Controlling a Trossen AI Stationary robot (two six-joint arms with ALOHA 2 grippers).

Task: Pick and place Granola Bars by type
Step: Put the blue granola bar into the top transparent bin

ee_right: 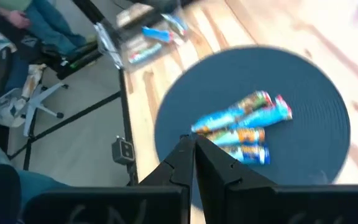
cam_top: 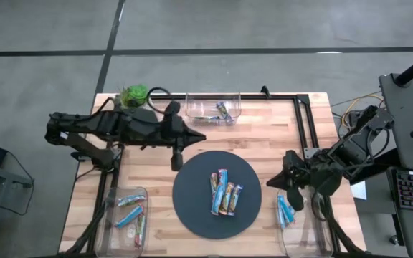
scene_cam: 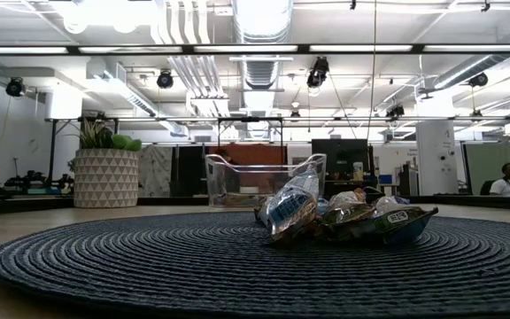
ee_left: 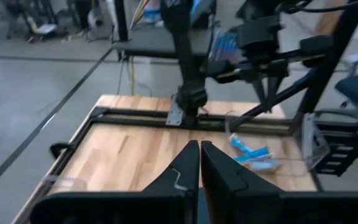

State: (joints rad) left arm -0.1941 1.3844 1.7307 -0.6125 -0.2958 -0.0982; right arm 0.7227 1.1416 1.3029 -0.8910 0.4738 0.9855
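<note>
Granola bars (cam_top: 224,192) lie heaped at the mat's (cam_top: 192,211) centre; left gripper (cam_top: 198,136) and right gripper (cam_top: 271,183) both have fingers together, empty.

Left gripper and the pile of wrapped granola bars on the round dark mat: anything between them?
High view: nothing. Left gripper, shut, sits off the mat; only bare wood and mat before the granola bars.

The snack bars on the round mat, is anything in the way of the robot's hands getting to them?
Nothing visible blocks them. The granola bars lie uncovered mid-mat. The left gripper, shut, hovers beside the mat's far edge; the right gripper, shut, is beside its right edge. Only bare mat lies between.
</note>
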